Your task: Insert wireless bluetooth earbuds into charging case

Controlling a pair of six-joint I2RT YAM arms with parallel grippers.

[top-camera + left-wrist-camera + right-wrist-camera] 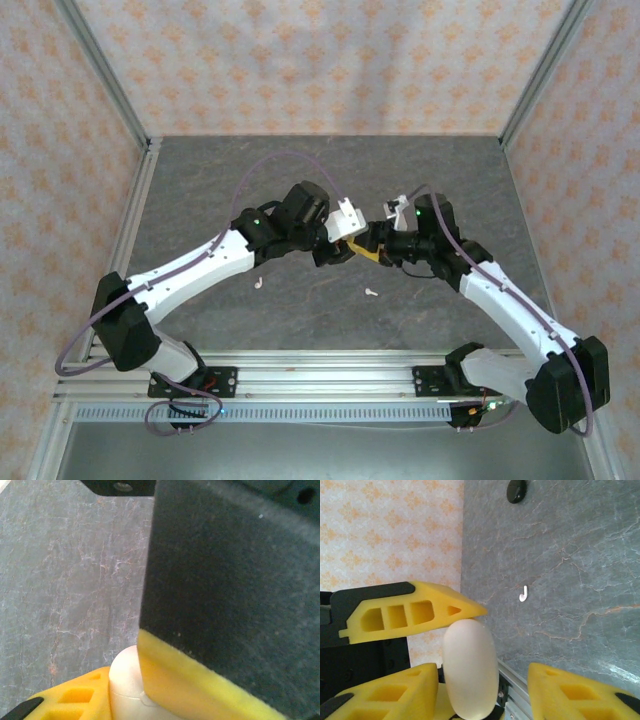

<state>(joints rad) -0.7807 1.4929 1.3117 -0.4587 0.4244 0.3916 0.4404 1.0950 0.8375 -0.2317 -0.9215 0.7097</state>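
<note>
Charging case point(470, 672): being held in the air over the middle of the worktop point(200, 190), where the two arms are meeting. It looks shut, a smooth pale pebble seen edge-on. From the right wrist its long axis is running up and down, with the narrow thickness facing sideways.

Left gripper point(335, 250): one yellow finger point(420, 612) is pressing on the case's upper end. From the left wrist the case point(125, 677) is sitting tight between yellow pads. I am reading this as the left fingers clamping the case.

Right gripper point(378, 243): fingers are standing apart and straddling the case. One finger point(385, 692) is lying just beside it, and the other point(570, 690) is showing a clear gap. It does not look like a grip.

Earbuds: both are lying loose on the worktop, nearer its near edge than the grippers and well apart from each other. One earbud point(259, 285) is just beside the left forearm. The other earbud point(371, 292) is lying below the meeting point, nearer the right gripper. The right wrist is also showing a hook-shaped bud point(522, 594) on the bare stone, with a black disc point(516, 490) well beyond it.

Judgement: the lid needs opening first. The free right fingers are lining up across the case's thin side. A slip there could be twisting it out of the left's hold.
</note>
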